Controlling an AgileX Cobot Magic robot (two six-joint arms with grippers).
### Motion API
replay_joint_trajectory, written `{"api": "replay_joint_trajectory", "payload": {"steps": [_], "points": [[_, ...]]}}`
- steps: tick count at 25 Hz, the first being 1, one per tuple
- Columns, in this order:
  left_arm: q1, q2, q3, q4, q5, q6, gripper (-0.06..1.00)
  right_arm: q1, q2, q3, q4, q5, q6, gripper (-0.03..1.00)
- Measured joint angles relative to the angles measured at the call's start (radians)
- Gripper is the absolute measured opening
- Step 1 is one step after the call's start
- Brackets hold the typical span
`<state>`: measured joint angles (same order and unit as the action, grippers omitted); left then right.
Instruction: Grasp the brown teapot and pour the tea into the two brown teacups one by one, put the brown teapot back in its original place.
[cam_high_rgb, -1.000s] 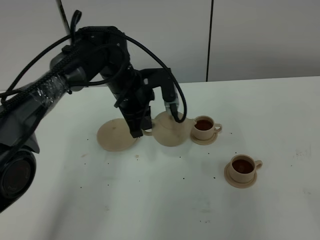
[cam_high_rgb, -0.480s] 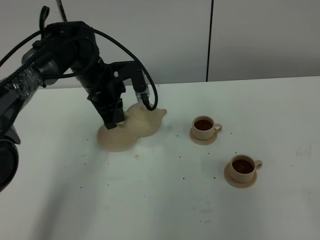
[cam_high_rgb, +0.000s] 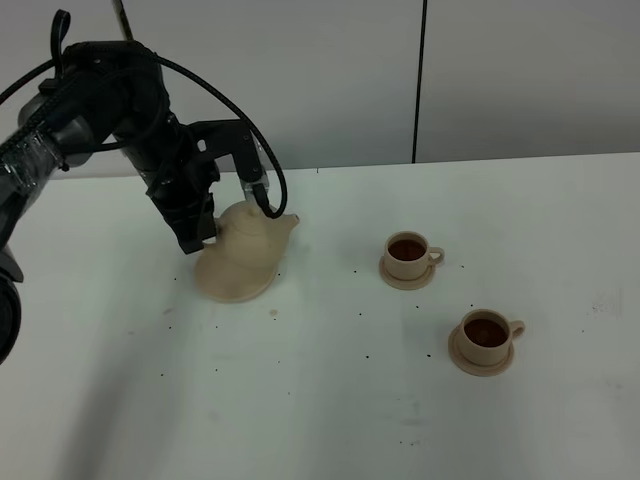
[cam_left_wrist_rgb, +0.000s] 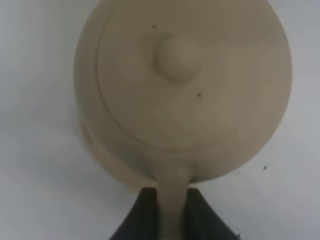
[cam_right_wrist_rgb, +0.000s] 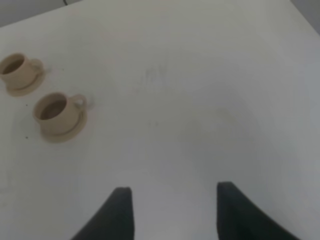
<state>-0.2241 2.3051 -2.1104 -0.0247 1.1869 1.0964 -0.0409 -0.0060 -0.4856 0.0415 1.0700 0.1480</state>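
squat matte teapot (cam_high_rgb: 255, 232) over round saucer (cam_high_rgb: 226, 281), left claw (cam_left_wrist_rgb: 172, 210) clamped

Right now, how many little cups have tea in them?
2. One teacup sits on its saucer mid-table; the other teacup sits on its saucer, nearer the front and further right.

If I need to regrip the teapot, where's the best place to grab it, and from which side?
Take the teapot by its loop handle, coming from the left, opposite the spout. The body is round and wide and the lid knob small, so the thin handle probably suits narrow jaws best. The left gripper holds it there now.
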Motion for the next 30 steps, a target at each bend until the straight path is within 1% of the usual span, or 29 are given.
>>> {"api": "replay_joint_trajectory", "payload": {"steps": [5,9,13,18,24,30], "points": [[0.027,0.0,0.002,0.004,0.0,-0.001,0.17,0.0,0.0,0.0,0.0,0.0,0.0,0.38],[0.056,-0.002,0.041,0.002,0.0,-0.001,0.17,0.0,0.0,0.0,0.0,0.0,0.0,0.38],[0.081,-0.002,0.05,0.003,0.0,0.002,0.17,0.0,0.0,0.0,0.0,0.0,0.0,0.38],[0.093,-0.002,0.05,-0.017,0.0,0.023,0.17,0.0,0.0,0.0,0.0,0.0,-0.001,0.38],[0.095,0.016,0.05,-0.019,0.0,0.052,0.17,0.0,0.0,0.0,0.0,0.0,-0.001,0.38],[0.095,0.032,0.05,-0.037,-0.026,0.081,0.17,0.0,0.0,0.0,0.0,0.0,-0.001,0.38]]}}
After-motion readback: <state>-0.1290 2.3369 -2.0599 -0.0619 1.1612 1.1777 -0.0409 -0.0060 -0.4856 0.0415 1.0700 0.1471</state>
